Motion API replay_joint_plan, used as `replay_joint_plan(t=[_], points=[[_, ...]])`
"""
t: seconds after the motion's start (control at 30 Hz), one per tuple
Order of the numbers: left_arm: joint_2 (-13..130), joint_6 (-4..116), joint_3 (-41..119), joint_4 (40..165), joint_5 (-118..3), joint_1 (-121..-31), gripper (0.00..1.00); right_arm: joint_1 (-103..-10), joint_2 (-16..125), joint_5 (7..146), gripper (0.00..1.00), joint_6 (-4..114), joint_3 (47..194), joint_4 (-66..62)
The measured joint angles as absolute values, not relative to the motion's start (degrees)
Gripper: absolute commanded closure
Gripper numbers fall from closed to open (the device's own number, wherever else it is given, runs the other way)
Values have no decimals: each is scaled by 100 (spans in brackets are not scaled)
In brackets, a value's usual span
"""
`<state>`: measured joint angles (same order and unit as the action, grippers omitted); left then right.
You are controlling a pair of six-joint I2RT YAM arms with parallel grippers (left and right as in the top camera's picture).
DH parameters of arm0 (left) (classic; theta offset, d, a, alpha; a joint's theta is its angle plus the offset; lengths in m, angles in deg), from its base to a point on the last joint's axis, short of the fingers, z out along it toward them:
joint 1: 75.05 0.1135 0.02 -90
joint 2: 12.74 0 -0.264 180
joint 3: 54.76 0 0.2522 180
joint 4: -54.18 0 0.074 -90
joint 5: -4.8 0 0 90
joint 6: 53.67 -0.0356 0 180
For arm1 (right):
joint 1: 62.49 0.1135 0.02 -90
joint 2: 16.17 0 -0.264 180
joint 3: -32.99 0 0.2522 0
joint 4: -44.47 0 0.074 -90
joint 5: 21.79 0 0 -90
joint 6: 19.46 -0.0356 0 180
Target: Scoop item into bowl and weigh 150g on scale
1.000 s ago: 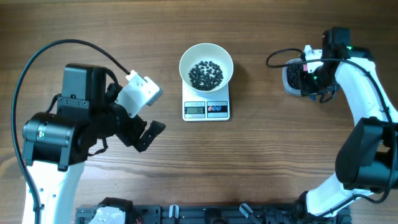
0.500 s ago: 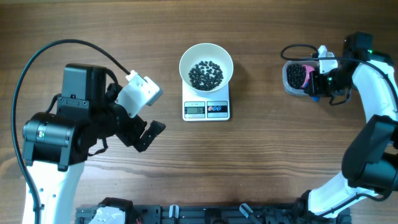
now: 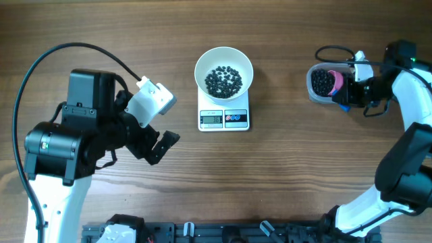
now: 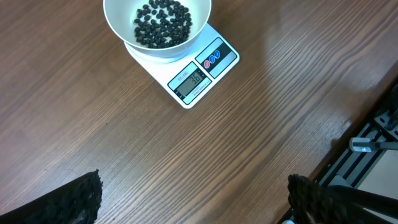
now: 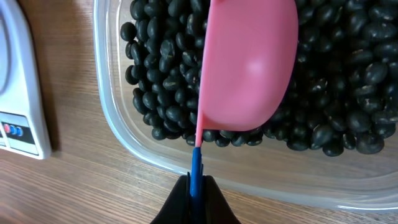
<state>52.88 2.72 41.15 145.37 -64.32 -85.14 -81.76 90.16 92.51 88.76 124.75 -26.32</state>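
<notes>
From above, the brown wooden table (image 3: 290, 175) has long grain lines. A round white bowl (image 3: 223, 61) sits on top of a flat white scale (image 3: 224, 119), near the middle. A little heap of small round black beans (image 3: 223, 81) lies in the bottom of the bowl. The left gripper (image 3: 158, 145) hangs over bare wood, well to the left of the scale, with its black fingers spread apart and nothing in them. Far to the right is a clear plastic tub (image 3: 312, 96) with rounded corners and more black beans inside. The right gripper (image 3: 349, 92) is beside the tub, and a pink scoop (image 3: 335, 81) sticks out from it over the tub.

From the left wrist, the smooth white bowl is at the top, resting on the scale. The scale has a grey screen and three little round buttons, one red and two blue. Two rough black fingertips (image 4: 81, 199) show at the bottom corners, wide apart.

From the right wrist, the scoop's cup is smooth, shiny and rounded. It sits over the shiny beans in the tub. I cannot tell if it touches them. Its thin blue handle (image 5: 196, 165) is pinched tight between the two black fingers. A corner of the scale shows at the left
</notes>
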Motion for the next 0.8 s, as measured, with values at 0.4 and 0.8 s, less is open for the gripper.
replay_joint_plan(t=[0.4,0.8], points=[[5288,272,4115,14537,-6432,-8514,0,-8442,9044,9933,96,8885,12333,-2645],[5288,272,4115,14537,-6432,-8514,0,-8805,9055,10304,96,8887,12300,-2871]])
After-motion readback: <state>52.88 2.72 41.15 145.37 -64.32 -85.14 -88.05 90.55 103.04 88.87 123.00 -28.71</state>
